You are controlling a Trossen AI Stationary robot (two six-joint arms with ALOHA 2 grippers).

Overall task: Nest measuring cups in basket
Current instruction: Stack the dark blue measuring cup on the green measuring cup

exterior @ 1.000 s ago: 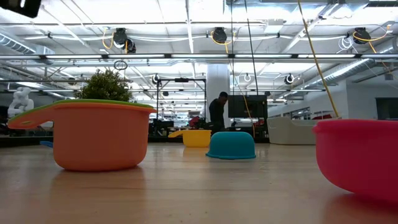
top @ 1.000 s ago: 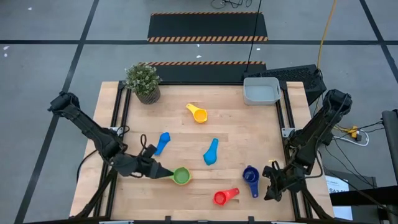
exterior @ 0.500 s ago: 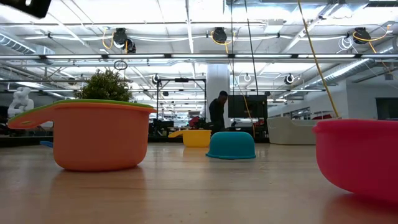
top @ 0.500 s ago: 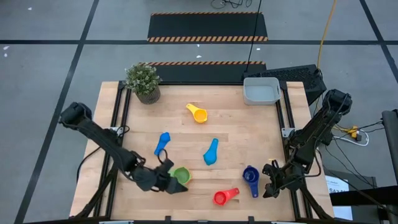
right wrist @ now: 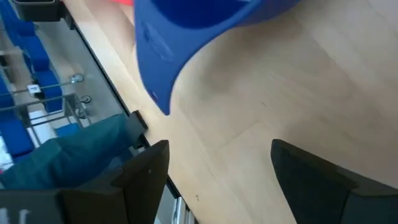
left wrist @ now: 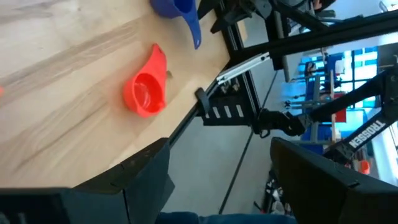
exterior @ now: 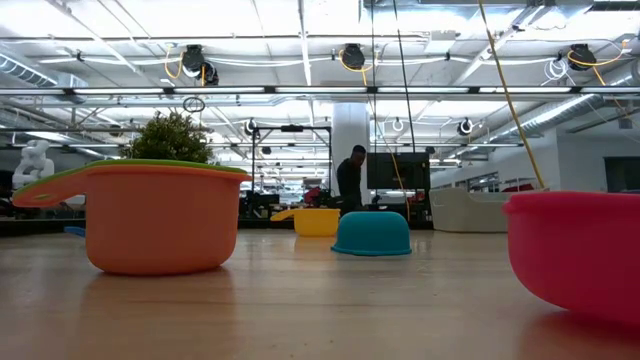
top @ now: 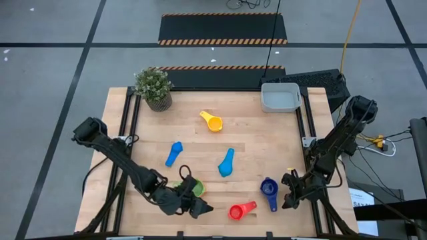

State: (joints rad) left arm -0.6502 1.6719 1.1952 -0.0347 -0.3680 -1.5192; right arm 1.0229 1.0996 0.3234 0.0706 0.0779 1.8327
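In the high view the green cup sits in an orange cup near the table's near edge, partly under my left arm. My left gripper is open past it, above the table between the green cup and the red cup, which shows ahead of it. My right gripper is open, low at the table's right edge beside the dark blue cup, which shows at the top of its wrist view. The yellow cup and two light blue cups lie mid-table. The grey basket stands at the far right corner.
A potted plant stands at the far left corner. Black frame rails run along the table's left and right sides. One light blue cup lies upside down. A person stands far off in the room.
My left gripper has swung from the green cup's left side toward the table's near edge and to the right, passing over that cup and ending beyond it, nearer the red cup. The green and orange cups have stayed in place.
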